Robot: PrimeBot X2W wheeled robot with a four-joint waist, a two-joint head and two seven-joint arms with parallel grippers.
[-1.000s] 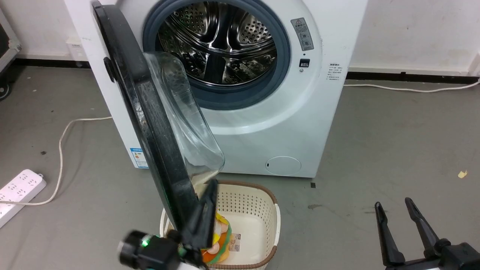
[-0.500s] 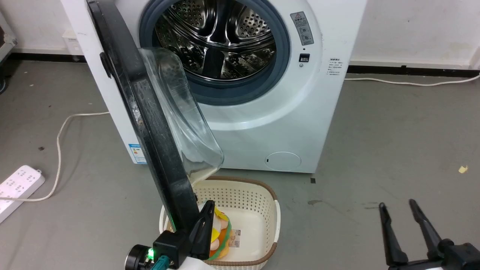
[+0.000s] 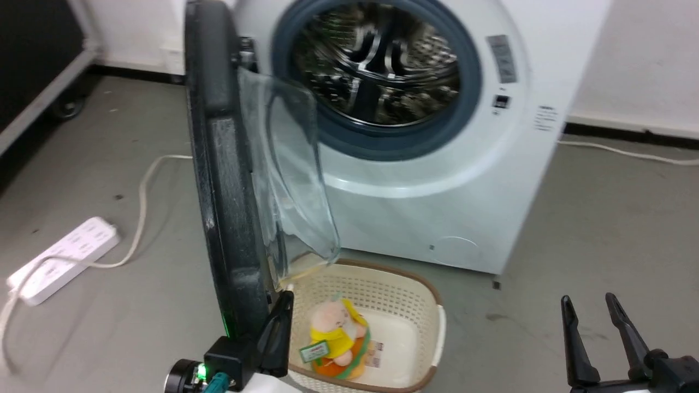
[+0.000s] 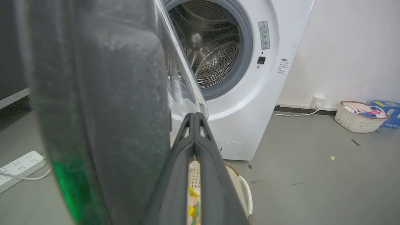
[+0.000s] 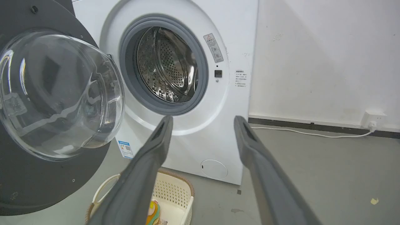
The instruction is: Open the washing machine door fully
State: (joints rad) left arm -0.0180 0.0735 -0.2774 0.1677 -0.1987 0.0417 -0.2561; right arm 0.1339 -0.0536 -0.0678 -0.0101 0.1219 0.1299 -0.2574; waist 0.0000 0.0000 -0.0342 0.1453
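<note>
Glossy black, round, edge-on: washing machine door (image 3: 224, 191), standing open off white washing machine (image 3: 437, 207), clear glass bowl (image 3: 289, 180) bulging toward Drum (image 3: 377, 65), blurred. Left gripper (image 3: 286, 299) clenched on nothing, just beside door's lower rim; contact unclear. Right gripper (image 3: 587, 298) splayed, well apart over bare grey floor (image 3: 573, 218). Perforated basket (image 3: 420, 289) under door edge.

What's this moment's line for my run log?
washing machine door: partly open | left gripper: shut, at its inner rim | right gripper: open, clear
</note>
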